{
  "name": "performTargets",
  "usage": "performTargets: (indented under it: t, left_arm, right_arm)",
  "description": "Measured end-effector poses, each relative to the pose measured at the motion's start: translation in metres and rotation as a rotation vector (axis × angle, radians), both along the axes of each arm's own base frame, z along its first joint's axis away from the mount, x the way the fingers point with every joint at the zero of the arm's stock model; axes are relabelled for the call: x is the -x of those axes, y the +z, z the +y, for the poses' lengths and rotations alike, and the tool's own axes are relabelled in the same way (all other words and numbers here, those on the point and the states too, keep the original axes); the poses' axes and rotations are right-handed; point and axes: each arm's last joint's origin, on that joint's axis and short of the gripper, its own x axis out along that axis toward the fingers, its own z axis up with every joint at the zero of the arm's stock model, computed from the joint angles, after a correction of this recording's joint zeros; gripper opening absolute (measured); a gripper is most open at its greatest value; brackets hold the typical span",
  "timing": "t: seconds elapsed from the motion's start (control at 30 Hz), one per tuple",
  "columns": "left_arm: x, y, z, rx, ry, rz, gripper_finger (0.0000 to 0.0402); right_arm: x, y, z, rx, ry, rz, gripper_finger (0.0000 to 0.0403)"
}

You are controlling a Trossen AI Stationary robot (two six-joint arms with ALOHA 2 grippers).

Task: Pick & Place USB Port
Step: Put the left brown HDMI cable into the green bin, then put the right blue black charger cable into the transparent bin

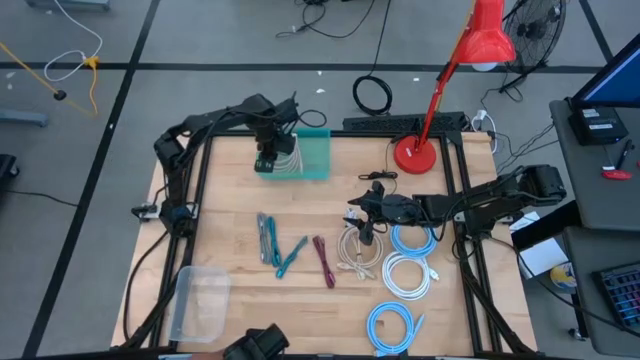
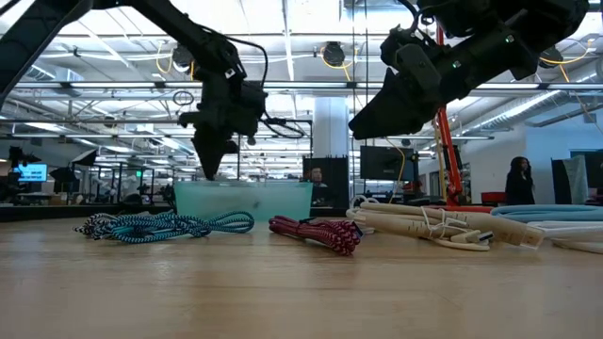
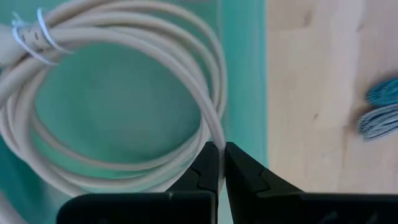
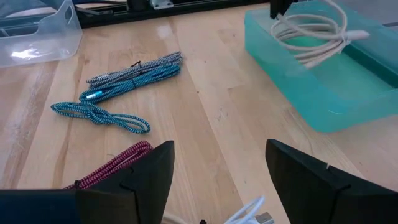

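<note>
A teal bin (image 1: 318, 158) stands at the table's far side, left of the middle. My left gripper (image 1: 268, 160) points down into it, shut on a coiled beige USB cable (image 3: 124, 93) tied with a white twist tie; the right wrist view shows that coil (image 4: 314, 40) inside the bin (image 4: 323, 99). My right gripper (image 4: 221, 180) stands open above the table's middle (image 1: 365, 232), over a bundle of beige cables (image 1: 355, 250), with nothing between its fingers. My left gripper pinches one strand of the coil's outer loop (image 3: 214, 138) between its two fingertips. The fingers come from above, pointing down, and lie across the strand. The coil spreads out below them inside the bin; whether it rests on the bin's floor I cannot tell.
Teal and grey braided cables (image 1: 272, 242) and a red braided one (image 1: 324, 260) lie left of the middle. White (image 1: 405, 275) and blue coils (image 1: 390, 325) lie to the right. A clear container (image 1: 200, 300) sits near left; a red lamp base (image 1: 413, 155) stands far right.
</note>
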Motion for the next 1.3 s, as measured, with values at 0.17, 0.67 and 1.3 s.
performTargets:
  t: [0.17, 0.67, 1.3]
  left_arm:
    - [0.002, -0.004, 0.007, -0.031, 0.026, 0.014, 0.0014]
    - [0.001, -0.004, 0.012, -0.054, 0.152, 0.001, 0.0117]
    - [-0.043, 0.089, -0.071, -0.192, 0.044, -0.277, 0.0127]
  right_arm:
    - [0.000, 0.000, 0.000, 0.000, 0.000, 0.003, 0.0247]
    - [0.000, 0.000, 0.000, 0.000, 0.000, 0.004, 0.0247]
    - [0.000, -0.001, 0.000, 0.002, 0.000, 0.009, 0.0247]
